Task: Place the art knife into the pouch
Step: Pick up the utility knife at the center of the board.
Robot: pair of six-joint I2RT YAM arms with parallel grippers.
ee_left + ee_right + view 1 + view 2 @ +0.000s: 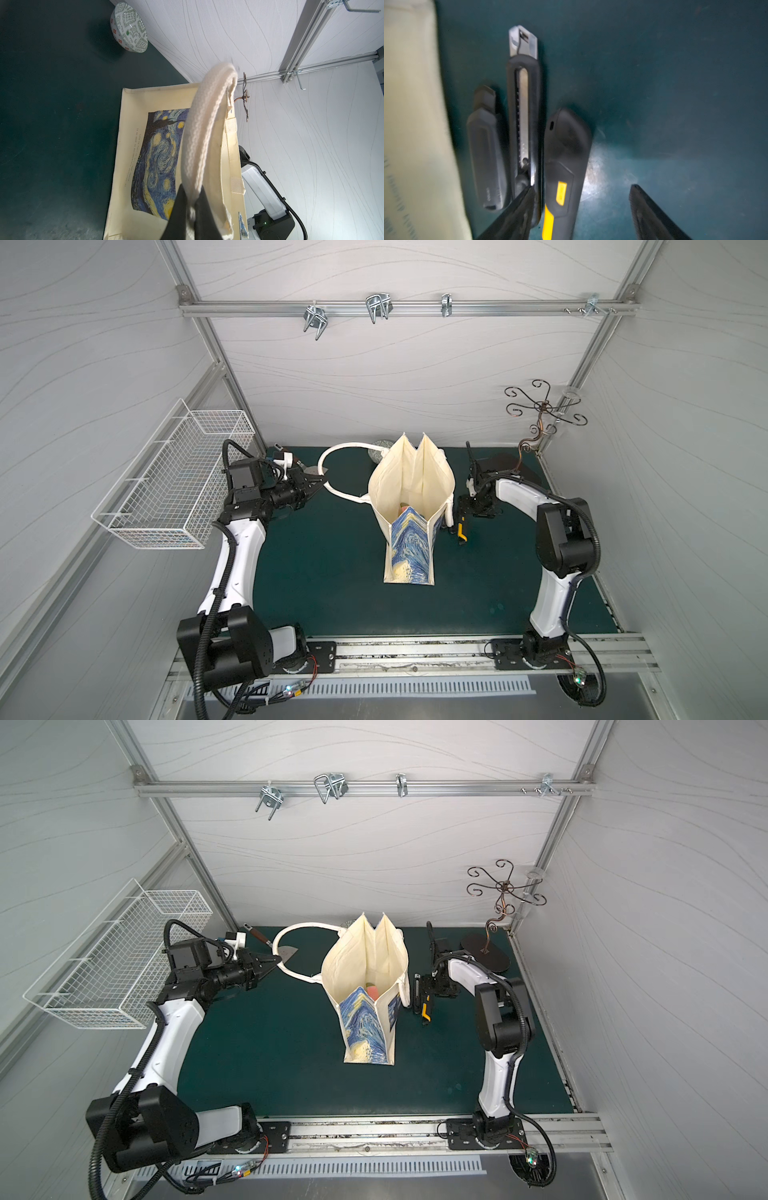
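Observation:
The pouch [409, 506] [365, 977] stands upright and open in the middle of the green mat, its night-sky print [158, 153] facing my left wrist camera. My left gripper [318, 481] [192, 205] is shut on one white rope handle [328, 460] [203, 124], held out to the pouch's left. Three art knives lie side by side on the mat just right of the pouch: a short dark one [485, 158], a slim black one with a silver blade [523, 116], and a black-and-yellow one [564, 162] [461, 531]. My right gripper [583, 187] [459, 514] hangs open over them, straddling the black-and-yellow knife.
A patterned bowl [128, 29] sits behind the pouch by the back wall. A metal trowel [286, 952] lies near the left gripper. A white wire basket [174, 485] hangs on the left wall. A bronze scroll stand [540, 414] occupies the back right corner.

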